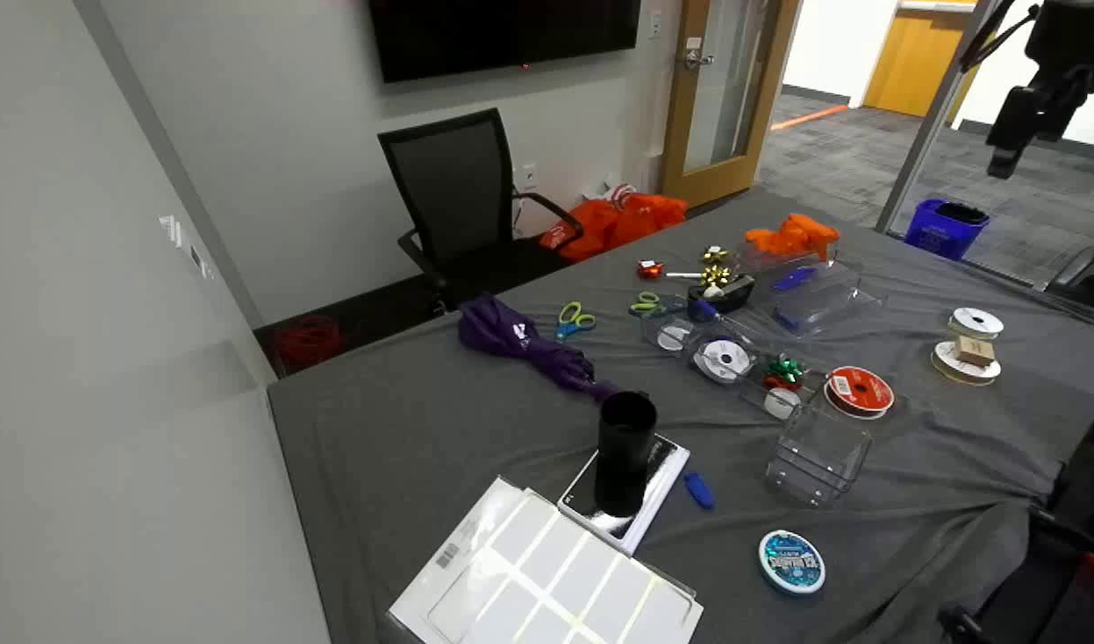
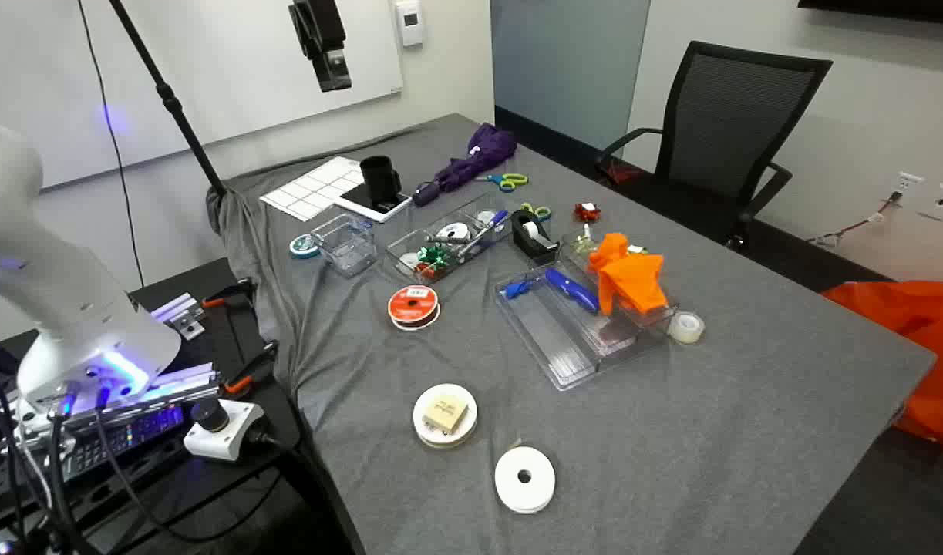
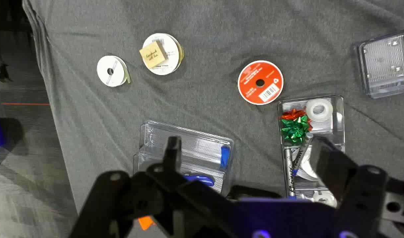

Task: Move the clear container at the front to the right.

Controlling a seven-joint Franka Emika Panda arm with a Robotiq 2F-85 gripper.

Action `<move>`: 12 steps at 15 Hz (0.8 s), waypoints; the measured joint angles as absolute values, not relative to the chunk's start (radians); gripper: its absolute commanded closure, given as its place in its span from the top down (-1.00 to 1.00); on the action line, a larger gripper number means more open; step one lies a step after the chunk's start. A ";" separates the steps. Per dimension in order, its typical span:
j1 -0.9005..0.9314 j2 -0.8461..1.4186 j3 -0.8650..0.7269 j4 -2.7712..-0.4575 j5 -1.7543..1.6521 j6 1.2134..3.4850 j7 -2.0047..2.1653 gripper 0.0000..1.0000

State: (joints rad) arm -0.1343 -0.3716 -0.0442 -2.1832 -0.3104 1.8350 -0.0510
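Clear container (image 1: 818, 454): sitting on surface (image 1: 439, 411), lower R in an exterior view, upper R edge in wrist view | tool (image 3: 249, 148): hovering, jaws parted, holding nothing | status: prob. unstarted; grasp, move R, release all remaining

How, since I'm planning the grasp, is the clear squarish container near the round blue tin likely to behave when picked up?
The clear container has straight edges and a boxy form, so it is probably stiff rather than floppy. Its see-through walls look thin, so it is likely light for its size. Their shiny surface may let it slip if held loosely.
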 measured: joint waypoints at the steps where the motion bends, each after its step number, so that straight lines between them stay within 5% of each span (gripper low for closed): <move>1: -0.134 -0.372 -0.044 -2.183 -0.310 1.835 -0.051 1.00; 12: -0.118 -0.367 -0.033 -2.187 -0.321 1.838 -0.012 1.00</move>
